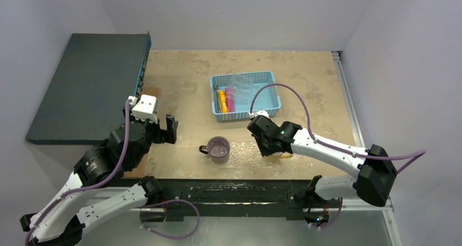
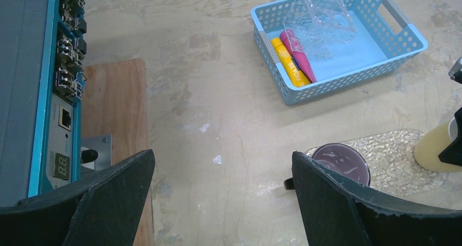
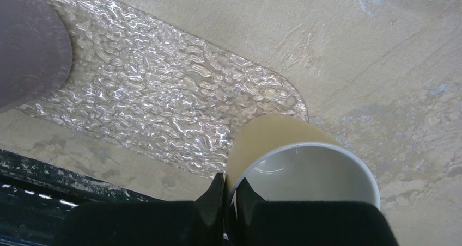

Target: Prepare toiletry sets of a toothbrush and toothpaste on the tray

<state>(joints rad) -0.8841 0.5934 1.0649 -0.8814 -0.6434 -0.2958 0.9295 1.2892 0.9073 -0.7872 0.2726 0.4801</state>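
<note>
We logged the right gripper [image 3: 229, 194] clamped on the rim of the yellow mug [image 3: 283, 142] at the right end of the tray [image 3: 163, 93], left gripper [image 2: 222, 159] wide open and empty at left, so mug-setting looked in hand; next, we judged, release and fetch tubes [image 2: 287, 63] and toothbrushes [image 2: 321, 23] lying in the far basket [image 2: 348, 80].

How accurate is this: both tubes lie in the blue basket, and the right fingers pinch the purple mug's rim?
The right wrist view shows the right fingers pinching the yellow mug at its rim, not the purple mug. Both tubes lie in the blue basket.
</note>
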